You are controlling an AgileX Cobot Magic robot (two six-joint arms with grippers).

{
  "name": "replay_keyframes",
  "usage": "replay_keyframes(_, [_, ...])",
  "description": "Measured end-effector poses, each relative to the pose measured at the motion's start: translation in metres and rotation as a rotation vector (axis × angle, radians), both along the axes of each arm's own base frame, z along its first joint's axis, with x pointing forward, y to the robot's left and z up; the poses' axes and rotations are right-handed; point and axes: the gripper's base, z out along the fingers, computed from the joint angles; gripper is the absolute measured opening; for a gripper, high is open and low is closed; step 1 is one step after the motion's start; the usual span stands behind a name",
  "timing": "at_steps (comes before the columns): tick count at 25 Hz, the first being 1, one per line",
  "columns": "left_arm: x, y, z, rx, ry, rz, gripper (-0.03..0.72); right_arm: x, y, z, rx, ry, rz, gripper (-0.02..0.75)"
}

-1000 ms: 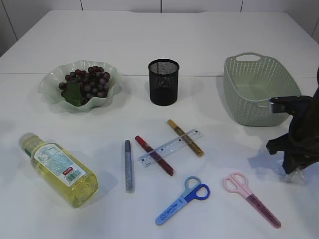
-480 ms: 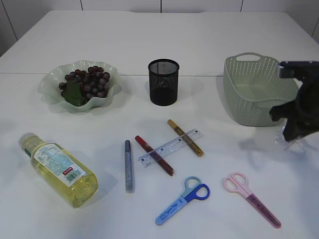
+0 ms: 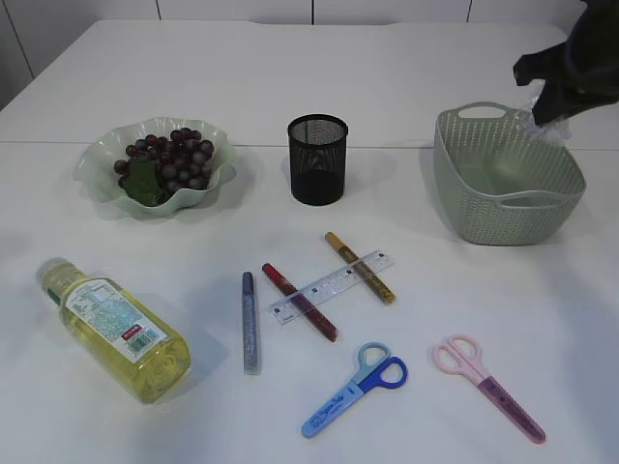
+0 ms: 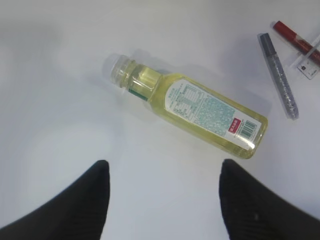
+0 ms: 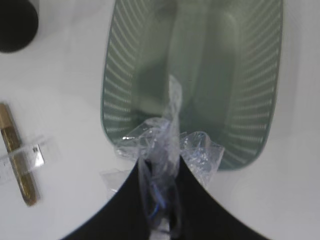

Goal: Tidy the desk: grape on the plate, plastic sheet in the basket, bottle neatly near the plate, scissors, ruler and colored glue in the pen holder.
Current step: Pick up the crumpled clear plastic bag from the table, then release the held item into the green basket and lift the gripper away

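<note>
Now up and over with the right gripper [image 3: 544,108], gone from low at the right edge of the exterior view a second ago to the upper right corner, hanging above the far rim of the basket [image 3: 508,200]. Pinched shut on the plastic sheet [image 3: 538,124], crumpled clear film trailing below the jaws and off the table altogether. Same story in the right wrist view: film bunched between the dark fingers [image 5: 195,200], dangling straight over the green basket's open mouth, nothing inside yet. Points to a finished pickup and a nearly finished carry; probably only a release left for this item, though worth watching for film clinging to the fingers or snagging on the rim. Over on the left, no movement at all: left gripper [image 4: 162,175] spread wide and holding nothing, hovering above the bottle [image 4: 195,112], flat on its side at lower left of the exterior view and well apart from the plate [image 3: 97,166]. Grapes [image 3: 172,158] already on that plate at upper left. Waiting in the middle and bottom of the frame: ruler [image 3: 334,285] laid across the red glue stick [image 3: 300,302] and the gold glue stick [image 3: 360,268], silver glue stick [image 3: 250,322] just beside, blue scissors [image 3: 353,391] and pink scissors [image 3: 488,387], none yet in the pen holder [image 3: 317,159] at upper centre.
</note>
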Motion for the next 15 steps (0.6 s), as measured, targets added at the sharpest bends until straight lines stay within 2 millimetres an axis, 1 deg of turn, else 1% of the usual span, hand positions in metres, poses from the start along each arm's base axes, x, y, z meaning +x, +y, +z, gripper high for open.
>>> replay_keyframes(3, [0.000,0.000,0.000,0.000,0.000,0.000,0.498,0.021,0.000,0.001,0.002,-0.024,-0.003,0.077])
replay_keyframes(4, [0.000,0.000,0.000,-0.002,0.000,0.000,0.498,0.028,0.000,-0.002,0.004,-0.026,-0.010,0.077])
replay_keyframes(6, [0.000,-0.001,0.000,-0.012,0.004,0.001,0.498,0.042,-0.001,-0.010,-0.004,-0.021,-0.027,0.077])
replay_keyframes(9, [-0.002,-0.003,0.000,-0.041,0.024,0.001,0.498,0.060,-0.003,-0.031,-0.029,0.008,-0.047,0.078])
replay_keyframes(11, [-0.003,-0.004,-0.001,-0.051,0.039,0.001,0.498,0.068,-0.004,-0.043,-0.039,0.028,-0.052,0.088])
replay_keyframes(13, [-0.003,-0.004,-0.001,-0.055,0.041,0.001,0.498,0.074,-0.004,-0.055,-0.042,0.051,-0.056,0.127])
replay_keyframes(15, [-0.003,-0.005,-0.001,-0.057,0.043,0.001,0.498,0.078,-0.004,-0.065,-0.036,0.072,-0.067,0.225])
